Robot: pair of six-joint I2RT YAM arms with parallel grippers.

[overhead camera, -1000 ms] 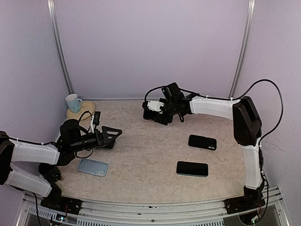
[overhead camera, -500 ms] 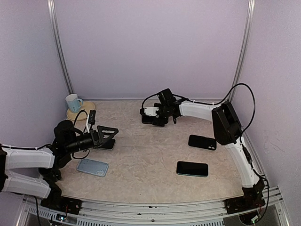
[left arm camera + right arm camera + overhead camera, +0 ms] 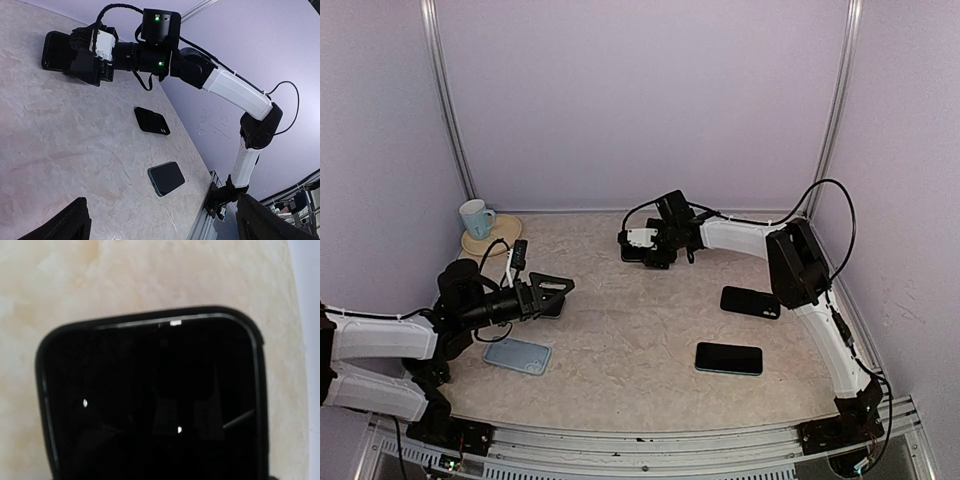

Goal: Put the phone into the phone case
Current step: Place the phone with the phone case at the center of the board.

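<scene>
Right gripper (image 3: 645,245) hangs low over the black phone (image 3: 150,400) at the far edge's middle (jaw spread: cannot tell). Left gripper (image 3: 554,290) gapes wide by the left edge. A shallow pinch could let the glossy phone slip.

The left arm (image 3: 390,335) lies low over the left side of the bench (image 3: 620,345), the left tool (image 3: 560,292) spread wide. The right arm (image 3: 750,232) stretches to the bench's far middle, the right tool (image 3: 642,247) angled down, its finger gap hidden.
</scene>
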